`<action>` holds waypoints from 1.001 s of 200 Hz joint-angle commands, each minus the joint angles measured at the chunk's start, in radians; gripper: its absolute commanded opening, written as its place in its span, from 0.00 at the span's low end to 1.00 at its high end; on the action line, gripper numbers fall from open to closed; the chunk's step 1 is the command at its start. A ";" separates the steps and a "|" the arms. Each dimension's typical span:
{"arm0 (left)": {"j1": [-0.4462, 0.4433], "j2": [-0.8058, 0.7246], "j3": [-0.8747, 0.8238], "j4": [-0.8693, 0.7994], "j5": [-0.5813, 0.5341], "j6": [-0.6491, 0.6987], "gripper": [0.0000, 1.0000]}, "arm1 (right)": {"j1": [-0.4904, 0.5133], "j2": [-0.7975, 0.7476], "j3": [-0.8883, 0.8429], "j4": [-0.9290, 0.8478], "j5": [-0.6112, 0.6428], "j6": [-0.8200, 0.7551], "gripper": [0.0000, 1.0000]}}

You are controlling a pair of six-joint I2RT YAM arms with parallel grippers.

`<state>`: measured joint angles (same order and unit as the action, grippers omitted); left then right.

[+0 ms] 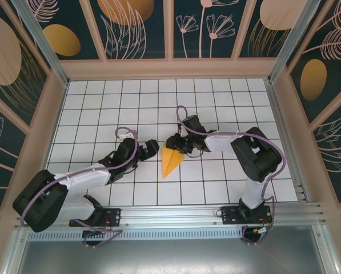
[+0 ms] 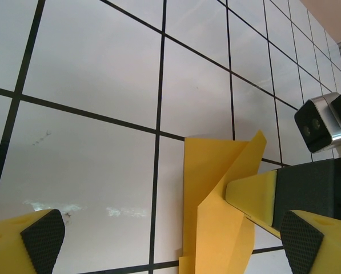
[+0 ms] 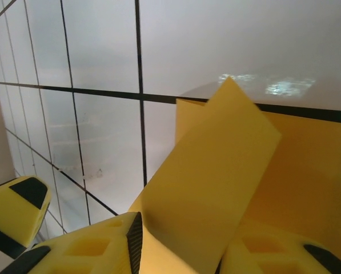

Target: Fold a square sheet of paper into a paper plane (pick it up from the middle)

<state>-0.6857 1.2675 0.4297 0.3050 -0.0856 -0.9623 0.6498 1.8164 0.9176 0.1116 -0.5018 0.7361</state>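
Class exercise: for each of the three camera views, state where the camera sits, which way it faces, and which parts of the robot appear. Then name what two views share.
Top external: above and behind the bases, looking down on the gridded table, both arms and the folded orange paper.
Left wrist: on the left arm, facing down and forward; left pincer fingertips frame the paper, with the right pincer closing on its raised flap.
Right wrist: on the right arm, close behind the flap between its own fingers.
Shared: the paper in all three views.

Looks like a lab test cell — white gridded tabletop [image 1: 159, 97] boxed in by aluminium framing [image 1: 176, 214]; printed botanical wall panels [image 1: 136, 25] all round; two arms bolted to a rail — probably purpose-built.
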 commanded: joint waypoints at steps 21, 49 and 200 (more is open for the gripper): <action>0.043 -0.031 -0.045 0.060 0.183 -0.009 0.99 | 0.009 -0.010 -0.037 0.123 -0.037 -0.034 0.11; 0.062 -0.078 -0.065 0.117 0.289 -0.023 0.98 | -0.012 -0.062 -0.026 0.193 -0.073 -0.057 0.07; 0.094 -0.038 -0.057 0.631 0.633 -0.255 0.97 | -0.164 -0.206 0.076 0.426 -0.447 0.178 0.08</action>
<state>-0.5999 1.1904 0.3561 0.7387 0.4702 -1.1492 0.4931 1.6249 0.9615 0.4278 -0.8833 0.8345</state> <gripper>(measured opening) 0.982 0.081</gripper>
